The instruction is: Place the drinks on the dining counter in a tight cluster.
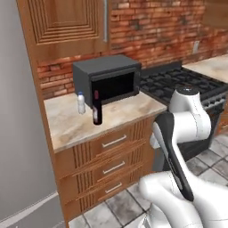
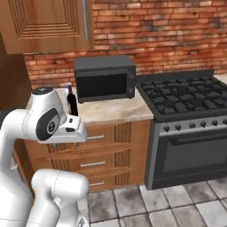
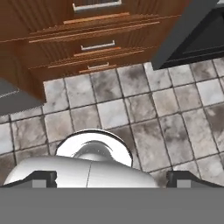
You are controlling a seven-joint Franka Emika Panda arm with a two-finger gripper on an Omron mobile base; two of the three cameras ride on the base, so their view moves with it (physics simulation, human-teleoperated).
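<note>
Short marble counter (image 1: 84, 122), left base view: wine bottle (image 1: 97, 108) upright before microwave (image 1: 107, 78), white bottle (image 1: 81, 103) just beside at 10 o'clock. Tool (image 3: 112, 178) released, jaws wide, grasping nothing, aimed down at floor tiles (image 3: 144, 105) below drawers (image 3: 94, 46). Bottles well above and ahead of tool, toward 12 o'clock; long axes vertical. Likely needed: raising and a level approach.

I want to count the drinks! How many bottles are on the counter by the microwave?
2. The small white bottle stands left of the microwave; the dark wine bottle stands just in front. Others may be hidden.
</note>
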